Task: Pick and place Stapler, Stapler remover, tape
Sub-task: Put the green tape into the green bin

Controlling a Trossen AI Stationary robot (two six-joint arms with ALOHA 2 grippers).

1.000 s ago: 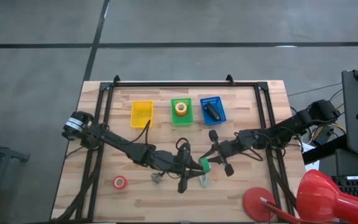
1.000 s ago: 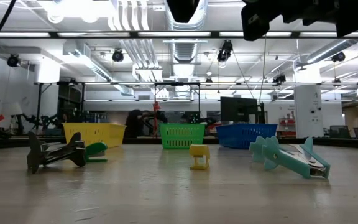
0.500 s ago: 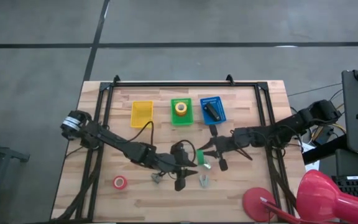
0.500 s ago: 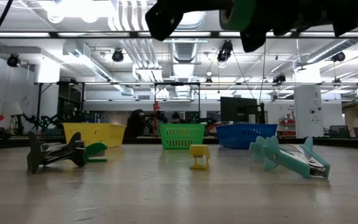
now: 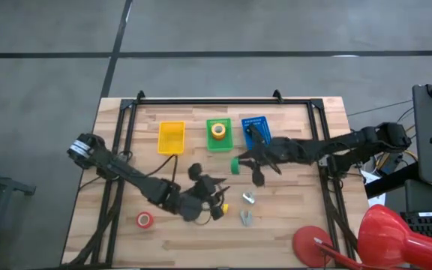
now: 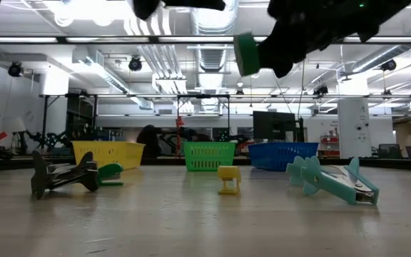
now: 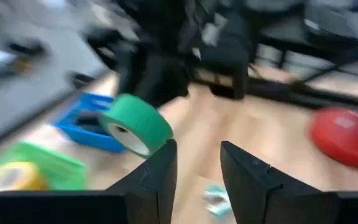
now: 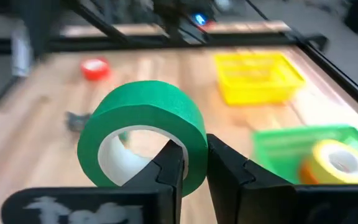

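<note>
1. While pinched through its open centre by its wall, the green ring-shaped tape roll [image 8: 143,134] hangs off the right gripper [image 8: 188,163], jaws clamped narrow on it.
2. Just ahead of that gripper: green plastic basket [image 5: 219,139] holding a yellow tape roll [image 5: 218,130], likely the drop target.
3. Beside it, the blue plastic basket [image 5: 258,122].
4. Left gripper [image 7: 197,155] hangs apart, partly open, empty, above the wooden table [image 5: 291,232]; red tape roll [image 5: 145,220] lies well off.
</note>
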